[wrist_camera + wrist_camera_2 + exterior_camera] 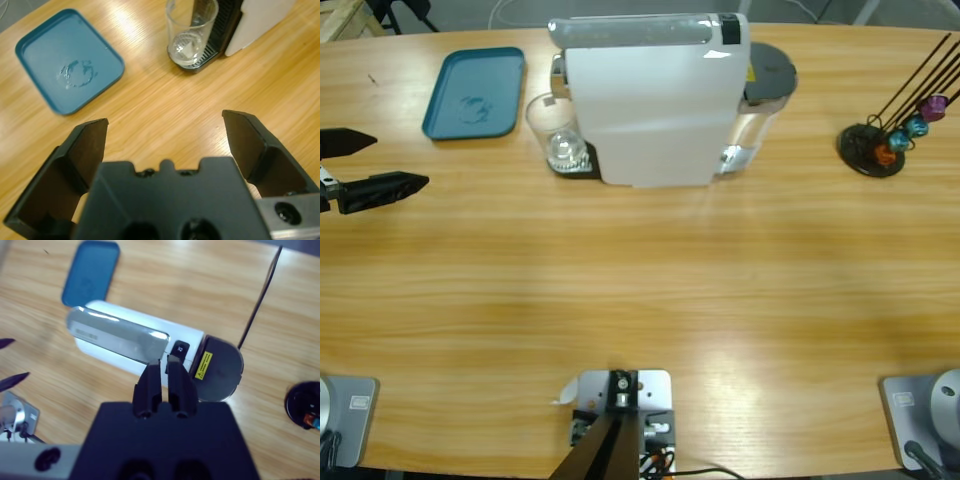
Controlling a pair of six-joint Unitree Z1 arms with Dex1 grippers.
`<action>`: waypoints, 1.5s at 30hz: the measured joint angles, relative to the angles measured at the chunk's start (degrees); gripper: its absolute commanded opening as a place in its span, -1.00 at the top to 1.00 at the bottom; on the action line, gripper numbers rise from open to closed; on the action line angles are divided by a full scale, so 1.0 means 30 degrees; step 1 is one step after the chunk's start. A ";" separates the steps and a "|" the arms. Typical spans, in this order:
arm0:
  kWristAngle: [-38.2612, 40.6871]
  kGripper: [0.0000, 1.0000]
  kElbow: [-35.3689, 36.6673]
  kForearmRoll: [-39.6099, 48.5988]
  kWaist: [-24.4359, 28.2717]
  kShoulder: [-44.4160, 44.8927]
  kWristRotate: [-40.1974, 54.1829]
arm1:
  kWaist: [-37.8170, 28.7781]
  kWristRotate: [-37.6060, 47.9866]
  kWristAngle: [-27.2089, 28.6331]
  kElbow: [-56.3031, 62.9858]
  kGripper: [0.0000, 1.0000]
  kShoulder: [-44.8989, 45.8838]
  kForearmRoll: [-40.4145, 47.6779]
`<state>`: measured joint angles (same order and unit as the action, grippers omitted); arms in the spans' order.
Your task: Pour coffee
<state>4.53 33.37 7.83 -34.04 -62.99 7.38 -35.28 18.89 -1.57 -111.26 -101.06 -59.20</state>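
Glass ahead of our left gripper

Our left gripper [165, 135], jaws spread and empty, faces the glass [191, 31] standing upright under the machine [655, 100]; no coffee shows in it. Our right gripper [165, 385], jaws pressed together, hovers above the machine's top.

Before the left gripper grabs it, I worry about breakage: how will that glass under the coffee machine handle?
The glass looks thin-walled and clear, so probably fragile and slippery. It seems nearly empty, likely light. Upright and tall, it may tip if nudged high.
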 measured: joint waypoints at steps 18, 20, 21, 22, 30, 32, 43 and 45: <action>0.0002 -1.00 0.0371 -0.1213 -0.0303 -0.1803 0.0932 | 0.0269 -0.0016 -0.0002 -0.1387 1.00 -0.2491 -0.0977; 0.0005 -1.00 0.0403 -0.1306 -0.0303 -0.1910 0.0932 | 0.0270 -0.0016 0.0170 -0.1385 1.00 -0.2543 -0.0977; 0.0035 -1.00 0.0403 -0.1374 -0.0303 -0.1991 0.0938 | 0.0270 -0.0016 0.0253 -0.1385 1.00 -0.2552 -0.0976; 0.0076 -1.00 0.0403 -0.1443 -0.0303 -0.2101 0.0949 | 0.0270 -0.0016 0.0375 -0.1385 1.00 -0.2561 -0.0976; 0.0107 -1.00 0.0404 -0.1642 -0.0303 -0.2468 0.0950 | 0.0274 -0.0016 0.0815 -0.1384 1.00 -0.2716 -0.0975; 0.0107 -1.00 0.0404 -0.1713 -0.0303 -0.2546 0.0950 | 0.0274 -0.0016 0.0815 -0.1384 1.00 -0.2823 -0.0975; 0.0107 -1.00 0.0405 -0.2003 -0.0303 -0.2816 0.0950 | 0.0275 -0.0016 0.0815 -0.1323 1.00 -0.3031 -0.0973; 0.0107 -1.00 0.0405 -0.2004 -0.0303 -0.2816 0.0950 | 0.0275 -0.0016 0.0815 -0.1220 1.00 -0.3031 -0.0963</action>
<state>4.85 34.59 1.81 -34.95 -71.44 10.23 -34.45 18.84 0.87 -114.92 -110.15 -62.09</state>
